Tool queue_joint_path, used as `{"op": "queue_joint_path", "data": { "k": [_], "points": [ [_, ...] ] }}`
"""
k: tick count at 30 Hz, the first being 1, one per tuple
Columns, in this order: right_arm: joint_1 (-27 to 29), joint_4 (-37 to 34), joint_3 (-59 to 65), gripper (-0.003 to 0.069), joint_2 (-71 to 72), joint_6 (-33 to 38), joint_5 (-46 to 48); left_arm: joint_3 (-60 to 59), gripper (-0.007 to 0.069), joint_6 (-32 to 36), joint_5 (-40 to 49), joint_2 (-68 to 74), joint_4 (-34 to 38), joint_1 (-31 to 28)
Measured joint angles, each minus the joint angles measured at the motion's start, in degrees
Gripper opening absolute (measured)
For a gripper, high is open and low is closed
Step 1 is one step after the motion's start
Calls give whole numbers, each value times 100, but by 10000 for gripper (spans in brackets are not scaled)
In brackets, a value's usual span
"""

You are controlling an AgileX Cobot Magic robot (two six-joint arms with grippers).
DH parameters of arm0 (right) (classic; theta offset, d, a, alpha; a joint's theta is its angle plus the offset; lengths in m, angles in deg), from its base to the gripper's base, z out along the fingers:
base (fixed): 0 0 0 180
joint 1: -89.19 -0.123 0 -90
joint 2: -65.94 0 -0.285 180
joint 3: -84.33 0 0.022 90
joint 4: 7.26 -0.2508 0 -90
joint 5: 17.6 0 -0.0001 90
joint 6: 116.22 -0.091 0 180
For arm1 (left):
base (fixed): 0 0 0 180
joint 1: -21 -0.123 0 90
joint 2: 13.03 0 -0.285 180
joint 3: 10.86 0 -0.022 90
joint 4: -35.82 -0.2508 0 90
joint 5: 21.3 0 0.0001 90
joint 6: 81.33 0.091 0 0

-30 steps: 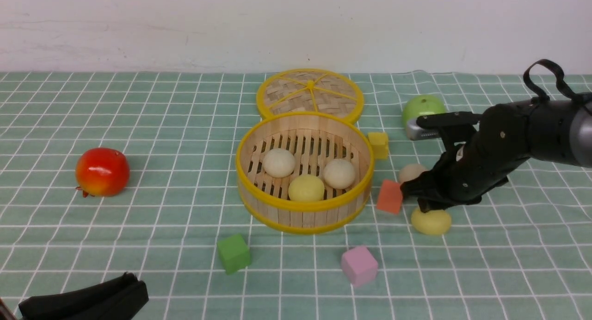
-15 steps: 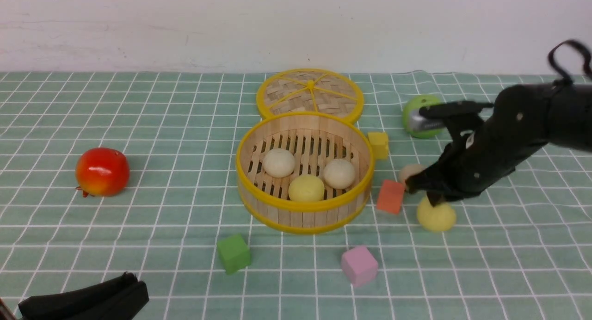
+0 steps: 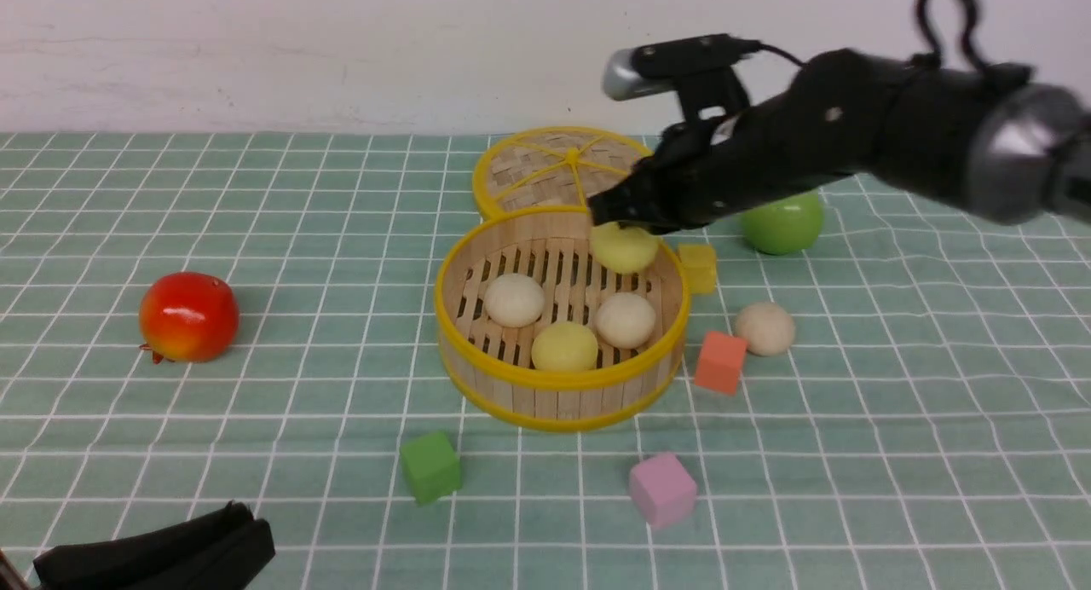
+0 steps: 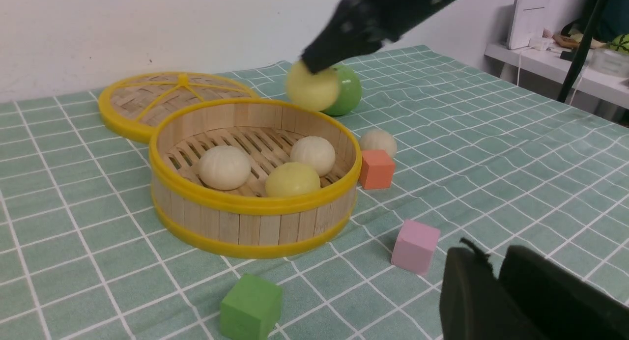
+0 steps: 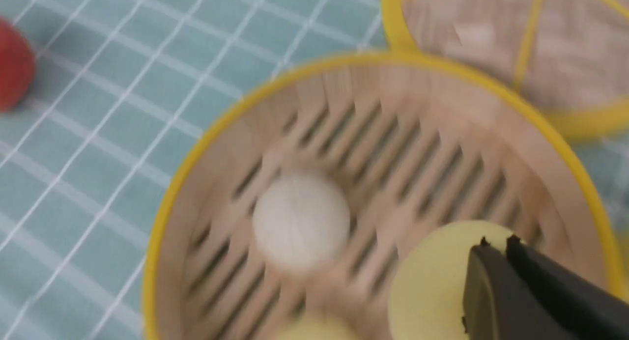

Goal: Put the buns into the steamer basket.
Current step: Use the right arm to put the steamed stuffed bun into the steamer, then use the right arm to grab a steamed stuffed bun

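My right gripper [image 3: 610, 220] clamps a pale yellow bun [image 3: 625, 249] over the far side of the steamer basket [image 3: 558, 378]

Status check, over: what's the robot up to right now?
Right gripper shut on yellow bun, over basket. Left gripper parked, empty. One beige bun left outside. Nothing blocking.

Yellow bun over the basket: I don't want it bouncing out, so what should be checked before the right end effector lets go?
1. Grip: right end effector shut on the held yellow bun: ok.
2. Bun over the steamer basket, inside its rim by the right wrist view: ok.
3. Back slats bare, resting buns lie nearer: ok.
4. Left end effector far from basket: ok.
5. All buns in: not ok; beige bun lies outside, near the orange cube.
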Motion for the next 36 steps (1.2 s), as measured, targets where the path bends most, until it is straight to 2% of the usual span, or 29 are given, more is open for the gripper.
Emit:
{"op": "queue_joint_path", "data": {
  "k": [7,16,19,22,24,25,29,31,33,36],
  "points": [
    [-12,-364,-683,4,-959,33,-745,0,92,0,0,0,0,0],
    [-147,-602,-929,33,-1505,37,-1269,0,92,0,6,0,0,0],
    [-194,-613,-929,92,-1613,37,-1286,0,94,0,6,0,0,0],
    [-193,-620,-929,194,-1648,37,-1301,0,96,0,6,0,0,0],
    [-188,-620,-929,298,-1627,37,-1293,0,99,0,6,0,0,0],
    [-188,-614,-929,352,-1581,37,-1234,0,101,0,11,0,0,0],
    [-120,-314,-929,480,-1108,44,-441,0,105,0,23,0,0,0],
    [-90,-149,-929,496,-893,44,-124,0,106,0,23,0,0,0],
    [6,275,-934,505,-406,50,621,0,110,0,23,0,0,0],
    [294,1136,-969,470,269,-200,1968,0,110,0,29,0,0,0]
  ]
}}
